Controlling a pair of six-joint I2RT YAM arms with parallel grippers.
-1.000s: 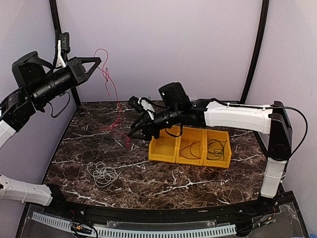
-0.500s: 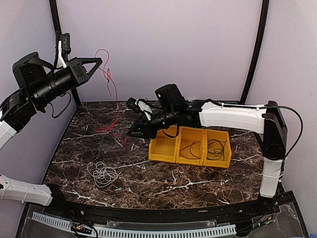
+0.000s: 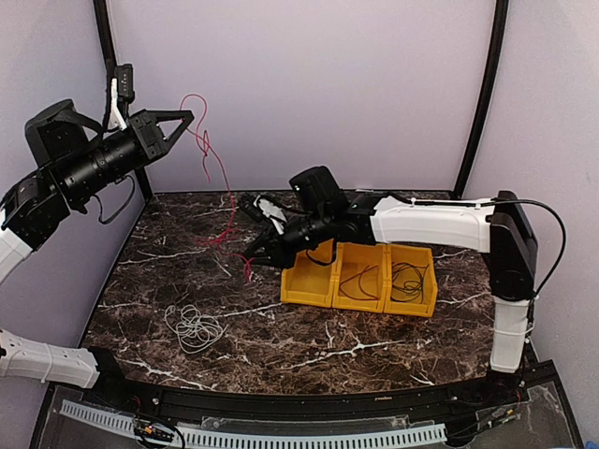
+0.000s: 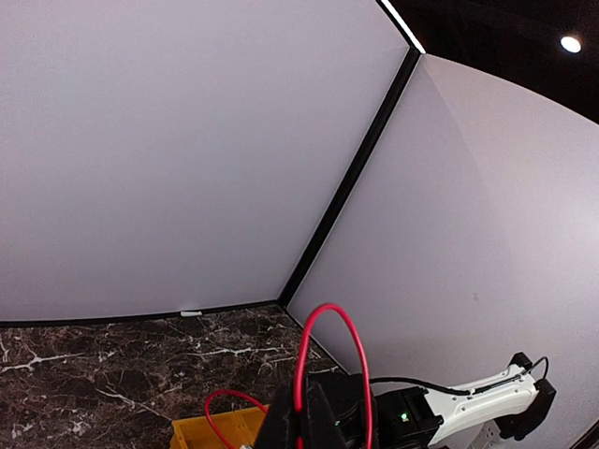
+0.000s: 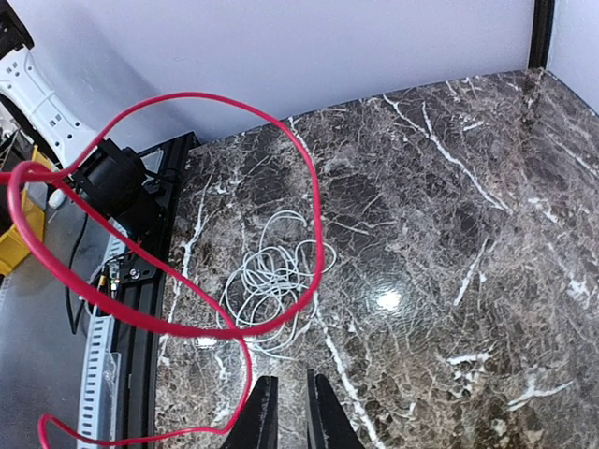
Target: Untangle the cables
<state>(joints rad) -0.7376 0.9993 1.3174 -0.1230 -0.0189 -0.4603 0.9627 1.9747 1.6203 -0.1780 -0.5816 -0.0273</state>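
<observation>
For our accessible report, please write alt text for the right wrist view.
A red cable loops in the air above a dark marble table, where a white cable bundle lies. Two black fingers, nearly together, show at the bottom edge.

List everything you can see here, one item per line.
table: one, dark marble
yellow bins: three, yellow, side by side right of centre
red cable: one, red, hanging from the left gripper over the table
white cable: one, white, bundled on the table, near left
black cable: one, black, in the right-hand bin
thin wire: one, dark reddish, in the middle bin
walls: pale lilac, all around
left gripper: black, raised, shut on the red cable
right gripper: black, low by the red cable's lower end, jaws nearly together
</observation>
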